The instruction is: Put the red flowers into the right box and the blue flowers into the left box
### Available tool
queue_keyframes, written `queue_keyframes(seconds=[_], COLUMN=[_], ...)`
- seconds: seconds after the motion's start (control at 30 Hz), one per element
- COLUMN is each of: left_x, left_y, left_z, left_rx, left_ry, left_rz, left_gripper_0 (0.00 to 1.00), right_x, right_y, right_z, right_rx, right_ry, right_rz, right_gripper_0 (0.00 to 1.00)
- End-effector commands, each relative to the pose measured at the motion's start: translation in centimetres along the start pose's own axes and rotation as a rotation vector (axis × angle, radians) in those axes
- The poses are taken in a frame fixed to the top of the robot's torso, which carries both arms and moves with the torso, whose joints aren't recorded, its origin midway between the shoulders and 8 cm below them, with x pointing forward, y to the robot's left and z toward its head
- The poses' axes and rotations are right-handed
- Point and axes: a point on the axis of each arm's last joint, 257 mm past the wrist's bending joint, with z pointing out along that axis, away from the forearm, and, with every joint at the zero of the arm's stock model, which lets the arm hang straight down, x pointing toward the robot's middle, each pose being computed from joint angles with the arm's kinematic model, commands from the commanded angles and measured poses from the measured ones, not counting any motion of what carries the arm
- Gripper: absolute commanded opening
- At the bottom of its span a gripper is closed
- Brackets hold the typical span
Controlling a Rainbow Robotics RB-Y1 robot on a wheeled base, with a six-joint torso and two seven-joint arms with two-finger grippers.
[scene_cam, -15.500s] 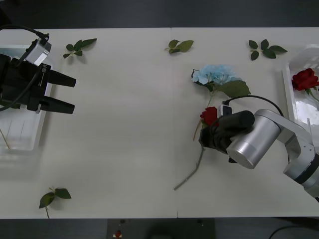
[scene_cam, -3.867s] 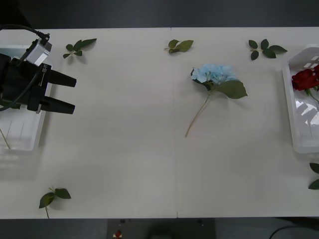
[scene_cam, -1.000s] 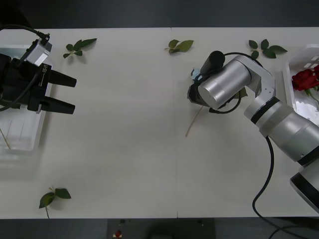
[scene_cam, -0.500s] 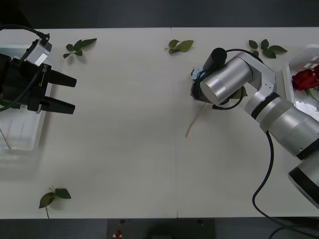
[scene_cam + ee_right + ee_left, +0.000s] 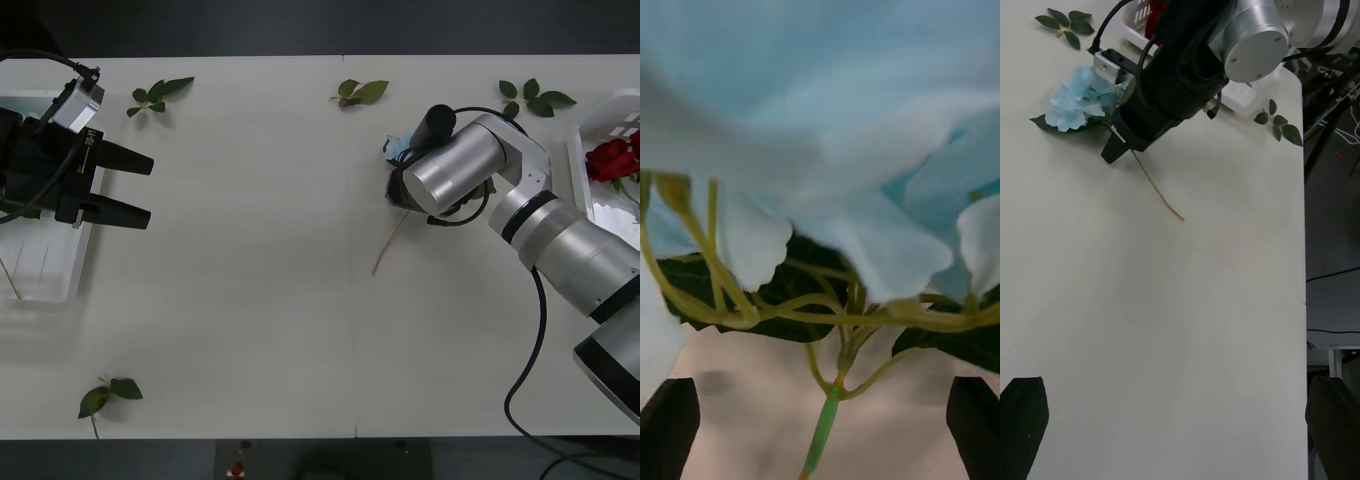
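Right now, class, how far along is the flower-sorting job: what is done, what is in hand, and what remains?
Done: red roses already lie in the right box. In hand: the right claw, fingers open, is down astride the stem of the blue flower on the table, not yet gripping it. Left: grasping that flower and carrying it to the left box, where the left claw waits open.

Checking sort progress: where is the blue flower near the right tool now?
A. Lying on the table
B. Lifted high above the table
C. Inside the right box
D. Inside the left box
A: the blue flower lies on the table, the open right tool astride its stem.
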Motion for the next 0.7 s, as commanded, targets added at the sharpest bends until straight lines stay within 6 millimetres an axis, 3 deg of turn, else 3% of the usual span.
queue_keyframes(seconds=[0.03,0.1,0.23,0.37,0.7], left_x=[-1.77,-1.77,-1.77,-1.77,-1.77], left_y=[0.52,0.52,0.52,0.52,0.52], left_z=[-1.18,-1.18,-1.18,-1.18,-1.18], left_rx=[-0.027,-0.027,-0.027,-0.027,-0.027], left_ry=[0.008,0.008,0.008,0.008,0.008], left_rz=[0.078,0.078,0.078,0.078,0.078], left_gripper_0=[1.0,1.0,1.0,1.0,1.0], right_x=[-1.48,-1.43,-1.46,-1.37,-1.73], right_y=[3.1,3.11,3.14,2.97,2.85], right_z=[-1.29,-1.26,-1.26,-1.07,-1.06], right_rx=[-0.045,-0.044,-0.043,-0.04,-0.039], right_ry=[-0.032,-0.031,-0.034,-0.032,-0.04], right_rz=[-0.087,-0.092,-0.099,-0.106,-0.121], right_gripper_0=[0.76,0.55,0.33,0.18,0.0])
